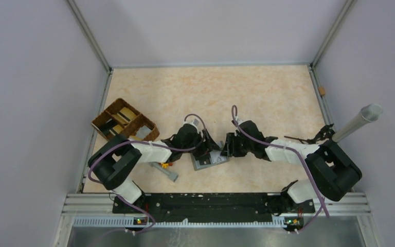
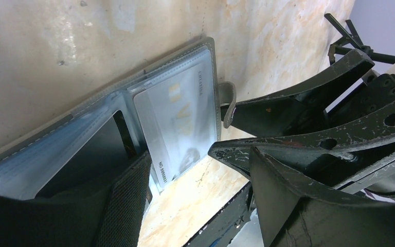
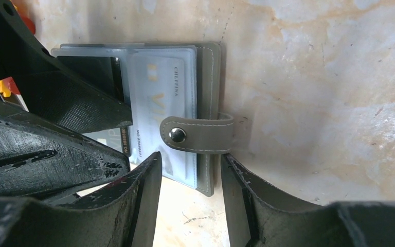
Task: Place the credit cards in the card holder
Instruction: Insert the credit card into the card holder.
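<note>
- Down at the near edge of the table (image 1: 236,92), right between both arms: card holder (image 1: 209,160), lying open like a book, one pale card (image 3: 159,87) already tucked into a clear pocket.
- Left gripper (image 3: 128,143): jaws apart by a dark card (image 2: 90,154), seemingly partway into the other pocket.
- Right gripper (image 3: 190,159): jaws apart, straddling the snap strap (image 3: 200,135) and the holder's edge, not squeezing anything.
- Could easily jam the dark card on the pocket lip by pushing at a slant, then bow it or pop it out of the pocket.
- Might also shove the whole card holder sideways, with no real clamp on it and a slick table underneath.
- Crowded too, so worth watching for a knock between the two grippers.
- Likely spare cards (image 1: 127,113) over in the brown woven tray (image 1: 101,125), far left, well apart from the card holder.
- Table: glossy peach marble-look finish, scuffed and speckled up close.
- Room: plain lilac-grey walls (image 1: 31,77) on three sides, metal framing (image 1: 90,36) in the corners, ribbed silver tube (image 1: 357,121) leaning at the right.
</note>
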You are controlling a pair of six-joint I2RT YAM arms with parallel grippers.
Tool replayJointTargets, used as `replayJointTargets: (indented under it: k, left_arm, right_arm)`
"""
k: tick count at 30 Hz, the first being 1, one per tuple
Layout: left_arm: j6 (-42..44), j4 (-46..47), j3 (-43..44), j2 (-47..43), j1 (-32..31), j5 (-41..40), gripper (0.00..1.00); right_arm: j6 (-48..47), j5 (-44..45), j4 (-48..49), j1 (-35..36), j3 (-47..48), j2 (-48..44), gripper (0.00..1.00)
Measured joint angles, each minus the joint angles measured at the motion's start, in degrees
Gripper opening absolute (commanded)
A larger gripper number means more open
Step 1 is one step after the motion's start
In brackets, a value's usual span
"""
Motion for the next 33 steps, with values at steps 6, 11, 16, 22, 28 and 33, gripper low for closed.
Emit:
replayJointTargets:
  k: [6, 11, 16, 22, 28, 33]
  left_arm:
    - [-0.2, 0.9, 0.5, 0.6, -0.8, -0.5, 0.72]
    - [-0.8, 2.0, 0.5, 0.6, -1.0, -1.3, 0.72]
    - [-1.4, 3.4, 0.4, 1.4, -1.0, -1.4, 0.72]
    - [-1.9, 5.3, 0.5, 2.2, -1.0, -1.2, 0.73]
    - [-1.8, 5.5, 0.5, 2.1, -1.2, -1.2, 0.91]
    - [1.9, 0.8, 2.4, -0.3, -1.5, -1.4, 0.99]
  right_arm:
    - [0.7, -0.5, 1.5, 0.0, -0.8, 0.0, 0.4]
    - [2.2, -0.9, 2.7, 0.0, -1.6, 0.0, 0.33]
    - [3.7, -0.8, 3.1, 0.0, -2.6, -0.8, 0.3]
    - [5.2, 0.1, 3.2, 0.0, -3.8, -4.1, 0.26]
    - [6.7, 0.6, 4.3, 0.0, -5.4, -6.0, 0.07]
    - [7.3, 1.4, 4.8, 0.0, -5.6, -6.9, 0.0]
